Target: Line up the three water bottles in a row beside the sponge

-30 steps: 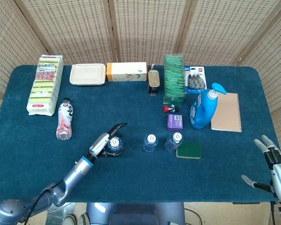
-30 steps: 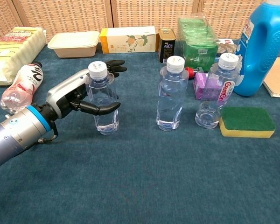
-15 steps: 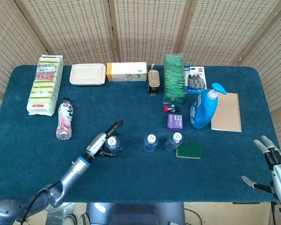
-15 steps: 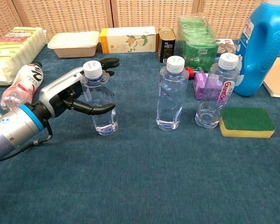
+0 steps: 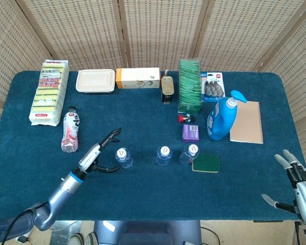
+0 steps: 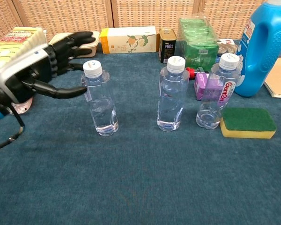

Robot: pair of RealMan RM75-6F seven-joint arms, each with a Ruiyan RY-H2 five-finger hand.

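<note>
left hand (image 6: 35,65) fingers spread, holding nothing, just left of leftmost water bottle (image 6: 100,99) | three bottles upright in a row — rightmost (image 6: 217,92) touching sponge (image 6: 247,123) | step: release, likely final | next: clear arm without tipping | right hand (image 5: 295,176) apart, idle

Three water bottles (image 6: 100,104) upright beside the sponge (image 6: 247,123), left hand (image 6: 35,70) spread, fingers (image 6: 65,92) possibly touching the leftmost bottle

Clear glossy plastic water bottles (image 6: 100,105) stand right of the left hand (image 6: 35,68), on a matt, seemingly napped cloth desk (image 6: 140,178); green-topped sponge (image 6: 247,123) looks rough.
</note>
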